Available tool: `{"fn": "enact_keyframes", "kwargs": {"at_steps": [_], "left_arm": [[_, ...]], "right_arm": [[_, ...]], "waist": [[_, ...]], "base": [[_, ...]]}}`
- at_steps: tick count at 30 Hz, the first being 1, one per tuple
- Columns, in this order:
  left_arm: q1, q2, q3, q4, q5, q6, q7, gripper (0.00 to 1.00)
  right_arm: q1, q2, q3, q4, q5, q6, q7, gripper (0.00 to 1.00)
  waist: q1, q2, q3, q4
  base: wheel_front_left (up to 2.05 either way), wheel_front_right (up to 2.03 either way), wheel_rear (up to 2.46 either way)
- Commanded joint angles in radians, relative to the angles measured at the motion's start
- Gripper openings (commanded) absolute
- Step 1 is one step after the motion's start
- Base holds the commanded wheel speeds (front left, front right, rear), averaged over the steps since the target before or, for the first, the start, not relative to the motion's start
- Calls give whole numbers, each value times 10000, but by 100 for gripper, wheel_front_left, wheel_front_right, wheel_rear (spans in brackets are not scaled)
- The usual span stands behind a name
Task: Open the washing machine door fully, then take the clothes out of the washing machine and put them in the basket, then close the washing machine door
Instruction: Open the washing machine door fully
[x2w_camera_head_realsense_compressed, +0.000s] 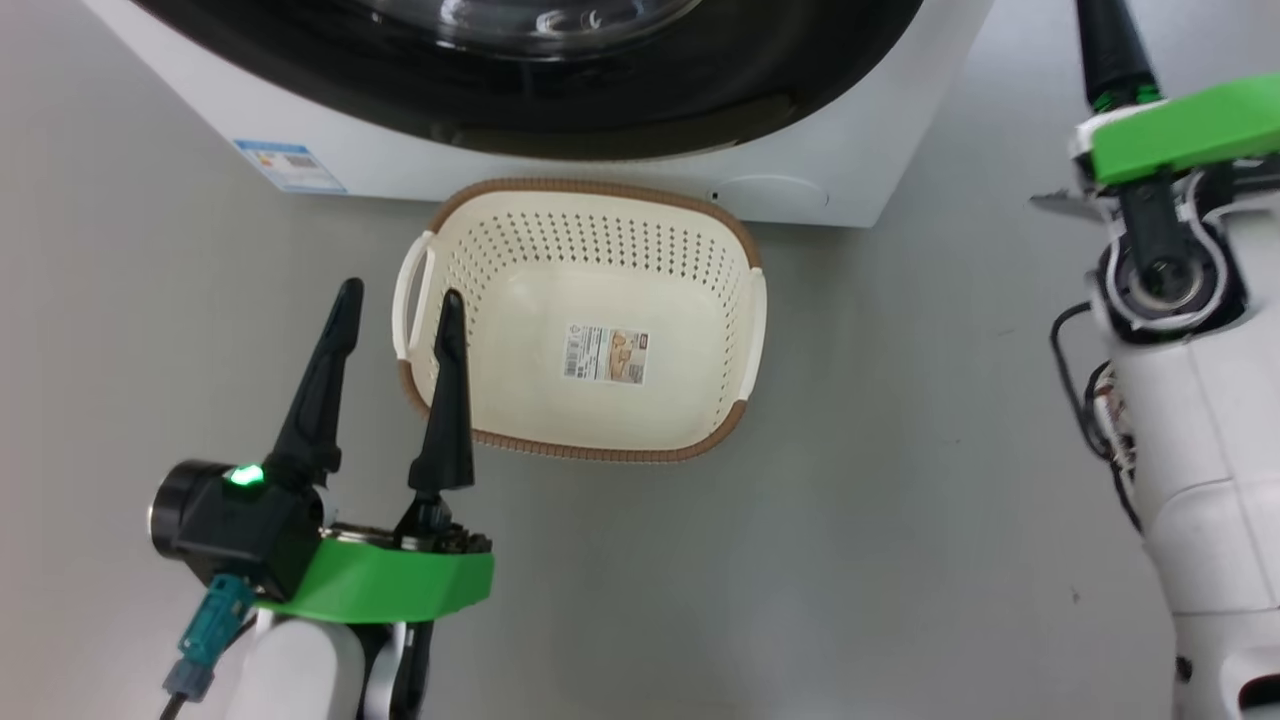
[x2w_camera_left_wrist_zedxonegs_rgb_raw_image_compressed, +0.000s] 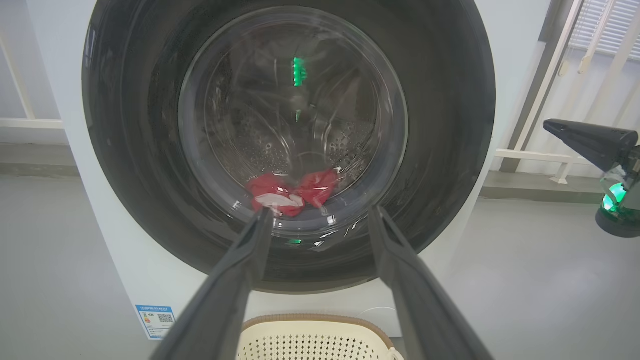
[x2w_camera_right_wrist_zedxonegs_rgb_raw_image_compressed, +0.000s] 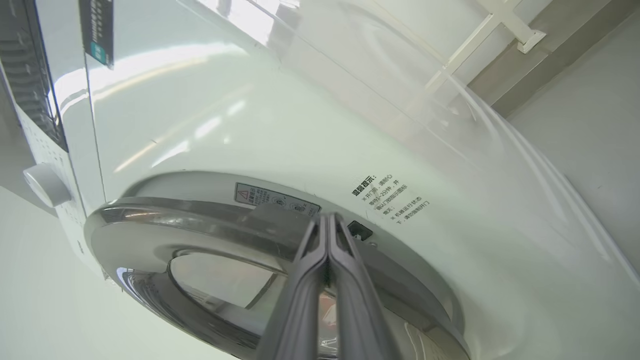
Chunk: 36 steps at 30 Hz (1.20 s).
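Door (x2w_camera_left_wrist_zedxonegs_rgb_raw_image_compressed: 130, 150) looks shut on the washer (x2w_camera_head_realsense_compressed: 850, 130), though a slight crack can't be ruled out. Clothes (x2w_camera_left_wrist_zedxonegs_rgb_raw_image_compressed: 292, 192) are a red heap low in the drum, behind the glass, nothing out yet. Basket (x2w_camera_head_realsense_compressed: 600, 190) sits empty on the floor just in front of the washer, under the door, likely parked there so the drop from drum to basket is short. Right gripper (x2w_camera_right_wrist_zedxonegs_rgb_raw_image_compressed: 327, 220) has its fingers pressed together into one thin blade, holding nothing, with the tip at the door's right edge beside the small dark latch slot. Probably that's so it can wedge behind the rim and pry; whether it touches the rim can't be told. Left gripper (x2w_camera_head_realsense_compressed: 400, 300) is spread wide and empty, low and near, by the basket's left handle, aimed at the glass. It seems to be waiting clear of the door swing, ready to reach in. Step judged: opening the door, the very start of the task.
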Motion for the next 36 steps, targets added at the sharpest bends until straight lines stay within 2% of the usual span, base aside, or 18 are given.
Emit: {"fn": "enact_keyframes", "kwargs": {"at_steps": [1, 13, 36], "left_arm": [[-216, 143, 202, -281, 0, 41, -49, 100], [-757, 143, -86, -405, 260, 28, -49, 100], [-1006, 143, -152, -545, 128, 37, -49, 100]], "right_arm": [[-353, -6, 13, -315, 241, -6, 164, 0], [-1809, -325, -203, -45, 2185, -6, 2607, 0], [-3651, -304, 156, 1055, 2880, -6, 5060, 0]], "waist": [[0, -1, 351, 208], [0, -1, 1153, 410], [0, -1, 1981, 554]], "base": [[0, 0, 0], [0, 0, 0], [0, 0, 0]]}}
